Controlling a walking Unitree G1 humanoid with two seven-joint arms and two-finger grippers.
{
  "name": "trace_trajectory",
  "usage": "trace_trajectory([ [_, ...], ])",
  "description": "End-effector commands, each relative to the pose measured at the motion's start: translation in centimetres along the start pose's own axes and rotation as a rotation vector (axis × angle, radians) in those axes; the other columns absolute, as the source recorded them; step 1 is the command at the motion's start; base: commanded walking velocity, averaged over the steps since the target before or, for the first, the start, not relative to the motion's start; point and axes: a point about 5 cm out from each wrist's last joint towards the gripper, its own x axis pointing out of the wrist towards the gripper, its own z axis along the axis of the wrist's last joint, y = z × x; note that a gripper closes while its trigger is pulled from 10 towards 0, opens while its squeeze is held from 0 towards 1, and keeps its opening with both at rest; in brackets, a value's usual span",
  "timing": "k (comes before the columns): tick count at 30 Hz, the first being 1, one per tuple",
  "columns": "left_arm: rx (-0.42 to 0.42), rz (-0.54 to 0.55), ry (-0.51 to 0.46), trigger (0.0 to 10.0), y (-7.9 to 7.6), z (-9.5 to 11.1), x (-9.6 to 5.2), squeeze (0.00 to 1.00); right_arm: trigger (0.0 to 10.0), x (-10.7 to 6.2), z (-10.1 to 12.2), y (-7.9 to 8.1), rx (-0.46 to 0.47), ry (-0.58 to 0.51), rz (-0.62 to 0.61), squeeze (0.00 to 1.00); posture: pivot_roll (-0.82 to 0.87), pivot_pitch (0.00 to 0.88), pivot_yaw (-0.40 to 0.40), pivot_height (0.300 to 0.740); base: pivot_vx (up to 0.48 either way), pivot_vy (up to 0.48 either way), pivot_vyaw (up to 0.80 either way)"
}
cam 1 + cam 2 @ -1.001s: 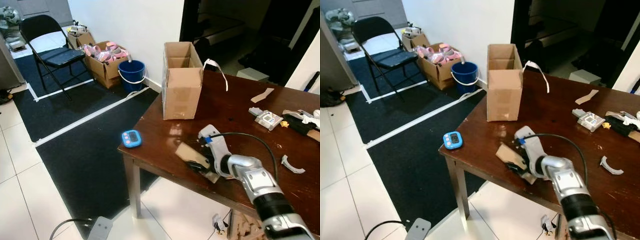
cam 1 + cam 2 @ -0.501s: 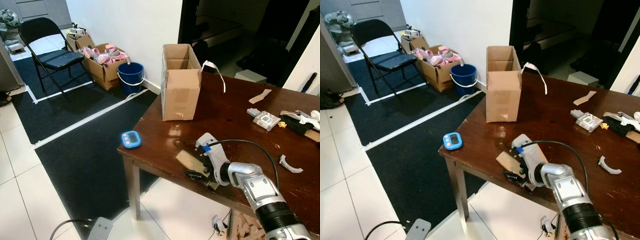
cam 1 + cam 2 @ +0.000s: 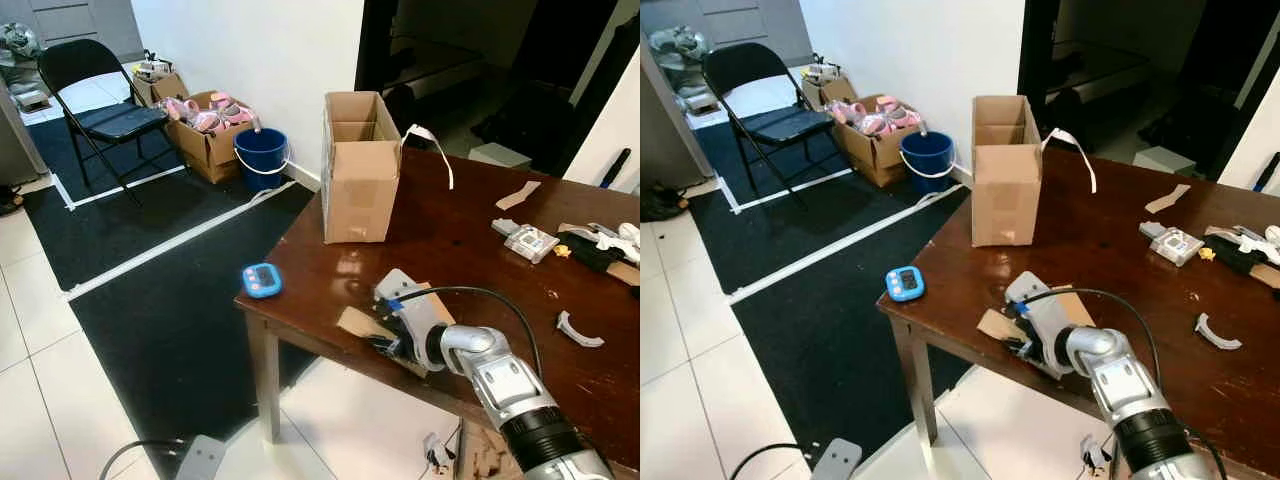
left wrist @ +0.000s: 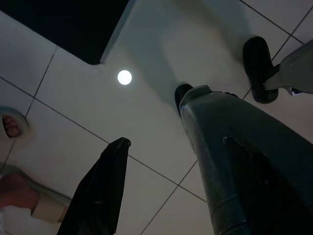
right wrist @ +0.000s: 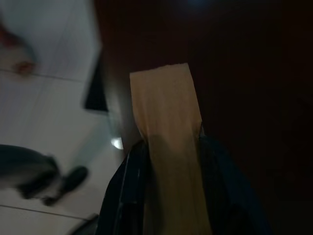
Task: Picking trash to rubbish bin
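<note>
My right gripper (image 3: 384,341) is at the front edge of the dark wooden table (image 3: 470,240), shut on a tan cardboard strip (image 3: 357,325). In the right wrist view the cardboard strip (image 5: 166,122) runs out from between the black fingers (image 5: 122,196), over the table top. An open cardboard box (image 3: 360,165) stands upright on the table's far left corner. A blue bucket (image 3: 262,152) sits on the floor by the wall. My left gripper (image 4: 181,205) hangs idle above the tiled floor, its fingers (image 4: 98,191) apart.
More scraps lie on the table: a cardboard piece (image 3: 517,194), a white curved bit (image 3: 578,330), a white strip (image 3: 432,145). A blue timer (image 3: 261,279) lies on the table's near left corner. A folding chair (image 3: 100,100) and a box of pink items (image 3: 205,125) stand by the wall.
My right gripper has shifted a little to the left along the table's front edge, still holding the cardboard strip.
</note>
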Motion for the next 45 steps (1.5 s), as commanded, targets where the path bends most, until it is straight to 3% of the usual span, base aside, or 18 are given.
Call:
trace_trajectory([
  [1,-0.029,0.029,0.035,10.0,0.9,-1.1,-0.4,0.0,0.0,0.1,0.5,0.6,0.038,-0.093,0.057,0.0,0.01,0.018,0.021,0.74,0.0,0.0,0.0],
  [3,-0.045,0.036,0.028,10.0,1.1,-1.0,-0.4,0.0,0.0,0.0,1.2,0.7,0.064,-0.163,0.075,0.0,0.01,0.018,0.021,0.74,0.0,0.0,0.0],
  [7,-0.095,0.045,-0.014,10.0,1.4,-0.3,-0.4,0.0,0.0,-1.4,4.9,0.1,0.231,-0.515,0.112,0.0,0.01,0.018,0.021,0.74,0.0,0.0,0.0],
  [8,-0.095,0.045,-0.014,10.0,1.4,-0.3,-0.4,0.0,0.0,-1.4,4.9,0.1,0.231,-0.515,0.112,0.0,0.01,0.018,0.021,0.74,0.0,0.0,0.0],
  [9,-0.105,0.042,-0.033,10.0,1.5,0.1,-0.3,0.0,7.3,-2.0,5.8,-0.8,0.273,-0.617,0.068,0.0,0.01,0.018,0.021,0.74,0.0,0.0,0.0],
  [10,-0.106,0.04,-0.039,10.0,1.5,0.3,-0.3,0.0,10.0,-2.2,6.0,-1.2,0.296,-0.65,0.049,0.0,0.01,0.018,0.021,0.74,0.0,0.0,0.0],
  [16,-0.119,0.015,-0.074,10.0,1.2,1.2,-0.1,0.0,10.0,-3.8,6.2,-1.4,0.382,-0.796,0.151,0.0,0.02,0.023,0.016,0.74,0.0,0.0,0.0],
  [18,-0.135,-0.003,-0.109,10.0,1.0,1.9,-0.1,0.0,10.0,-4.7,5.6,0.1,0.377,-0.814,0.313,0.0,0.02,0.023,0.015,0.74,0.0,0.0,0.0],
  [20,-0.166,-0.025,-0.168,10.0,1.0,3.2,0.0,0.0,10.0,-5.4,4.3,1.9,0.344,-0.763,0.467,0.0,0.02,0.027,0.012,0.74,0.0,0.0,0.0],
  [23,-0.175,-0.046,-0.235,10.0,1.1,4.9,0.0,0.0,10.0,-5.4,2.4,3.5,0.327,-0.629,0.568,0.0,0.02,0.027,0.012,0.74,0.0,0.0,0.0],
  [24,-0.173,-0.052,-0.258,10.0,1.1,5.6,0.0,0.0,10.0,-4.8,0.9,4.1,0.303,-0.496,0.57,0.0,0.02,0.028,0.012,0.74,0.0,0.0,0.0],
  [26,-0.17,-0.062,-0.286,10.0,1.2,6.5,0.0,0.0,10.0,-3.5,-2.3,4.6,0.248,-0.243,0.522,0.0,0.02,0.028,0.012,0.74,0.0,0.0,0.0],
  [27,-0.17,-0.062,-0.286,10.0,1.2,6.5,0.0,0.0,10.0,-3.5,-2.3,4.6,0.248,-0.243,0.522,0.0,0.02,0.028,0.012,0.74,0.0,0.0,0.0],
  [30,-0.172,-0.071,-0.323,10.0,1.2,7.6,-0.1,0.0,10.0,-2.4,-7.1,4.5,0.177,0.076,0.424,0.0,0.02,0.033,0.01,0.74,0.0,0.0,0.0],
  [32,-0.172,-0.074,-0.334,10.0,1.1,7.9,-0.1,0.0,10.0,-2.5,-7.8,4.5,0.176,0.119,0.418,0.0,0.02,0.033,0.01,0.74,0.0,0.0,0.0],
  [35,-0.174,-0.083,-0.36,10.0,1.2,8.5,-0.2,0.0,10.0,-2.9,-11.0,4.0,0.179,0.321,0.327,0.0,0.02,0.033,0.012,0.74,0.0,0.0,0.0],
  [41,-0.181,-0.081,-0.338,10.0,1.4,7.5,-0.2,0.0,10.0,-3.8,-14.8,3.1,0.183,0.509,0.197,0.0,0.03,0.038,0.01,0.74,0.0,0.0,0.0],
  [45,-0.187,-0.078,-0.311,10.0,1.5,6.5,-0.2,0.0,10.0,-3.9,-15.4,3.3,0.184,0.488,0.194,0.0,0.03,0.042,0.009,0.74,0.0,0.0,0.0],
])
